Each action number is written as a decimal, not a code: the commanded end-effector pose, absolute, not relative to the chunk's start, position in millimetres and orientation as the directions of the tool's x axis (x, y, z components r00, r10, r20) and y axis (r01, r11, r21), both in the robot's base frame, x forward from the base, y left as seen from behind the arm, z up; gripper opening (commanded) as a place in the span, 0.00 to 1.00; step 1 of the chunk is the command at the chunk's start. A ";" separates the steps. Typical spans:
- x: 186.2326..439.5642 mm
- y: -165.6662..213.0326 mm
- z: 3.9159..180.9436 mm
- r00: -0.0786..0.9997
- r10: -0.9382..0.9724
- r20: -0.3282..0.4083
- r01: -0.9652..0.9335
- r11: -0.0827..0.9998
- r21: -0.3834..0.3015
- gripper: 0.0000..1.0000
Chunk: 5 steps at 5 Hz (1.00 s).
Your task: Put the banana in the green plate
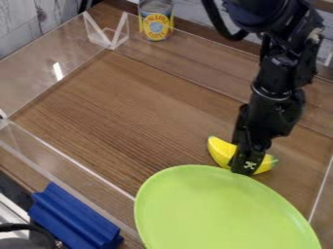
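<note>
The yellow banana (pixel 227 152) lies on the wooden table just beyond the far rim of the large green plate (pixel 221 214). My black gripper (pixel 248 157) comes down from above onto the banana's right half, its fingers open and straddling the fruit. The banana's left end and a bit of its right tip show; the middle is hidden behind the fingers. The banana still rests on the table, beside the plate's rim.
A yellow-labelled can (pixel 156 23) stands at the far edge next to a clear folded stand (pixel 104 31). Clear acrylic walls (pixel 39 146) enclose the table. A blue object (pixel 72 222) sits at the front left, outside the wall.
</note>
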<state>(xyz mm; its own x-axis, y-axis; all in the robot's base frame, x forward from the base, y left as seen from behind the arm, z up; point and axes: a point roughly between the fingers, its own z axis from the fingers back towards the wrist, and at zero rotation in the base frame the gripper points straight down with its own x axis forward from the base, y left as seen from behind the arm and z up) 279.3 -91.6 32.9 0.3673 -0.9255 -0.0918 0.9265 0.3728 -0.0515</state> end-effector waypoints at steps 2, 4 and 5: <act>284.7 -97.1 39.9 0.385 -0.921 -0.062 0.922 0.387 -0.020 1.00; 284.1 -97.6 38.2 0.411 -0.910 -0.059 0.911 0.412 -0.018 0.00; 282.4 -99.6 40.9 0.420 -0.906 -0.053 0.906 0.422 -0.020 0.00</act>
<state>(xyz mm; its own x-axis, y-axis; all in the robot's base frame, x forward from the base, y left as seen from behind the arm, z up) 279.6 -95.4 29.1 0.4258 -0.9010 -0.0833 0.9013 0.4304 -0.0485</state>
